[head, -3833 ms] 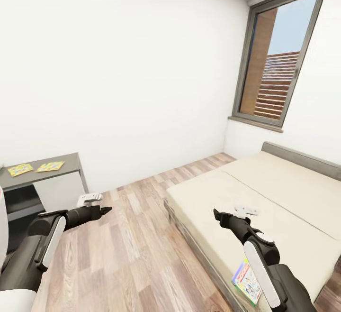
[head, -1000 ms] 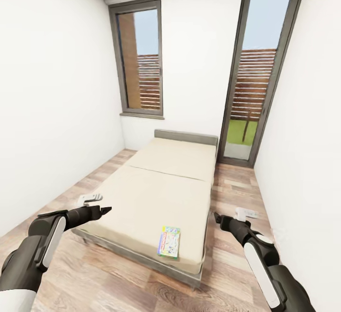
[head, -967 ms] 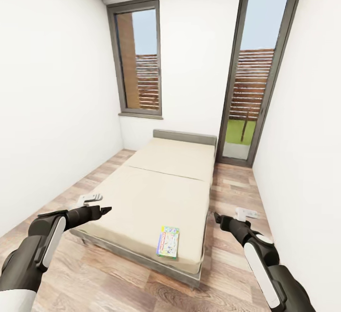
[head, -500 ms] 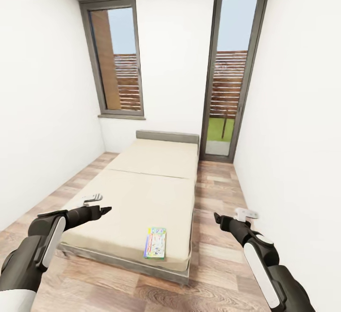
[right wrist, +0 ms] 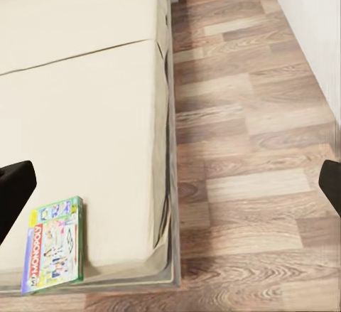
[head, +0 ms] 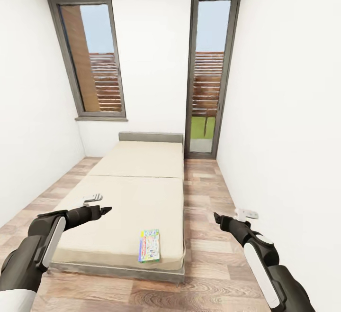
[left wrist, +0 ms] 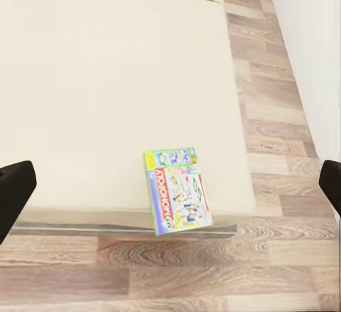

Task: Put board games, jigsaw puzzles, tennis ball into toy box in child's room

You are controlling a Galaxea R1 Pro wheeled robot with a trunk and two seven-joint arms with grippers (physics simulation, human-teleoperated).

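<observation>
White walls are enclosing the child's room [head: 293, 89], with wood plank floor [head: 208, 193] running past two tall dark-framed windows [head: 92, 56]. Filling the middle, the bed [head: 137, 179] is carrying one green-edged board game [head: 149, 245] lying flat near its foot corner. Both arms are hanging empty above the foot end, left pincer [head: 107, 209] and right pincer [head: 216, 216] each spreading its fingers wide.

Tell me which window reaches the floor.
The right window, the narrow one beside the bed's headboard. The left window stops at a sill well above the floor.
</observation>
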